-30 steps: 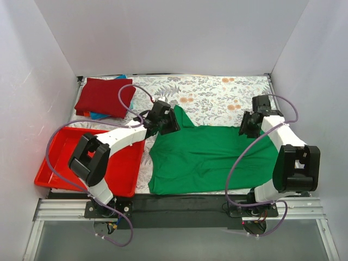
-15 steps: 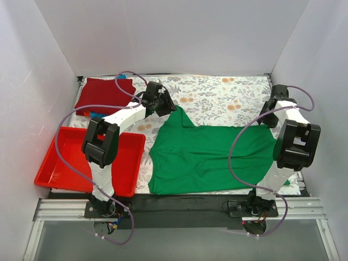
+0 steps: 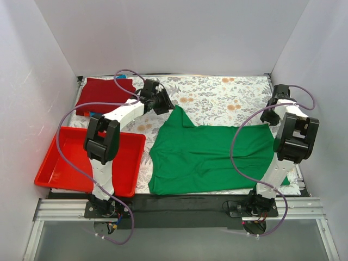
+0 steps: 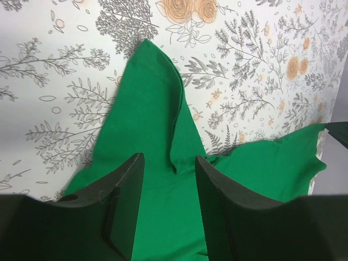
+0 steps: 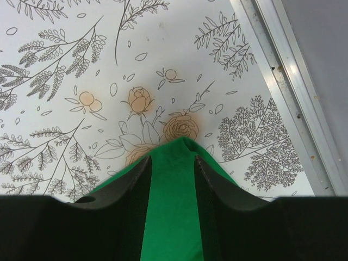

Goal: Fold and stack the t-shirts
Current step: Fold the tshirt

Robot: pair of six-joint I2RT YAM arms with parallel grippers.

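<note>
Right end effector (image 5: pixel 171 161) straddles green t-shirt (image 5: pixel 173 220) corner.

1. The workspace is closed in on three sides by a plain white back wall (image 3: pixel 174 38), left wall (image 3: pixel 27 109) and right wall (image 3: pixel 321 60)
2. The table is covered by a pale cloth (image 3: pixel 217 98) printed with grey foliage and orange roses
3. A silver metal rail (image 5: pixel 288 81) is seen along the right edge
4. A black strip (image 3: pixel 179 204) and an aluminium frame (image 3: pixel 65 209) are set along the near edge
5. Everything is lit softly and evenly
</note>
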